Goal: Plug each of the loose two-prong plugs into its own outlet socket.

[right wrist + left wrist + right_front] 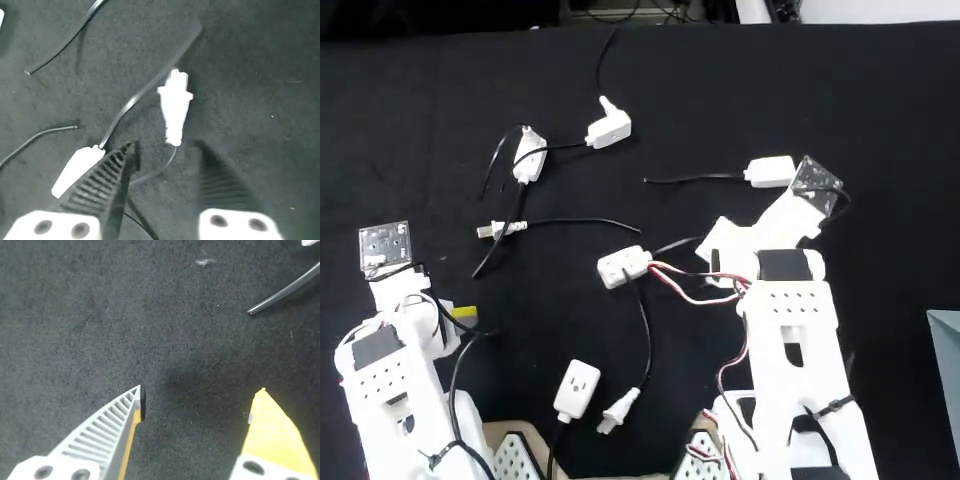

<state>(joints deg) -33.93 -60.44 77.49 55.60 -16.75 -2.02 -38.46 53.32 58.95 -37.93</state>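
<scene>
White plug (pixel 175 107) just beyond the spread right hand (pixel 166 149), touching neither finger

Left arm (pixel 390 370) and right arm (pixel 790 340): white printed shells with rows of small holes, black servo blocks set in, and a square grey board (pixel 385 245) at each wrist. Left arm carries a black cable (pixel 455 380); right arm has red-and-white wires (pixel 695 288) and a black tie (pixel 828 406). Left gripper (pixel 201 392): one ribbed white finger (pixel 107 425) edged yellow, the other yellow-faced; right gripper (pixel 167 150): ribbed finger, white base with screw holes.
</scene>
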